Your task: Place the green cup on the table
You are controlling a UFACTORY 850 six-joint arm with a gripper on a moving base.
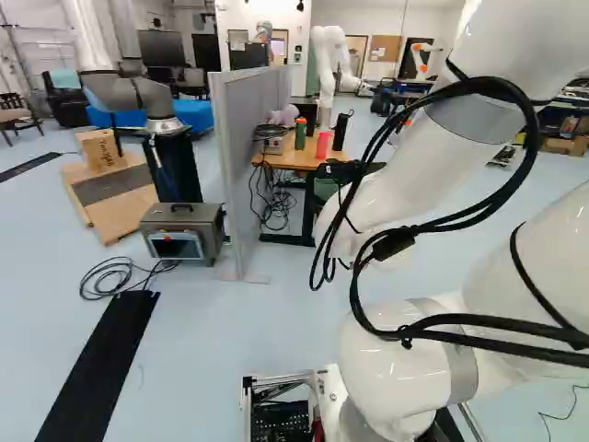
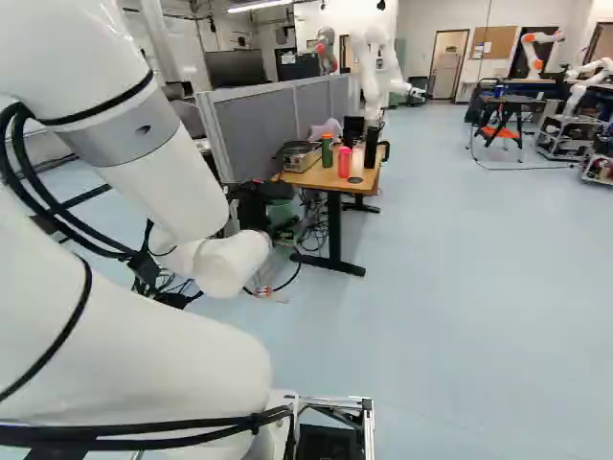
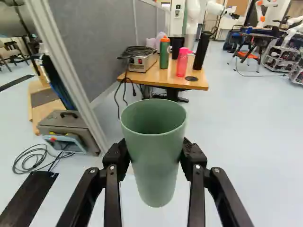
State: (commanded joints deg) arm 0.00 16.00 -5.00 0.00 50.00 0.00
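Note:
Past the arm's end in the right base view, my gripper (image 2: 255, 199) shows as a dark shape beside the green cup (image 2: 280, 213), partly hidden by clutter of cables and arm. In the wrist view the gripper (image 3: 155, 158) is shut on the green cup (image 3: 156, 161), one finger on each side. The cup is upright, its open rim facing up. Ahead of it, and apart from it, stands the wooden-topped table (image 3: 163, 81), also seen in the right base view (image 2: 314, 179).
On the table stand a green bottle (image 3: 164, 53), a pink bottle (image 3: 182, 62), a tall black bottle (image 3: 201, 51) and a grey box (image 3: 141, 63) with cables. A grey partition (image 3: 106, 42) runs alongside. Another robot (image 2: 372, 72) stands behind the table. A metal case (image 1: 182, 230) sits on the floor.

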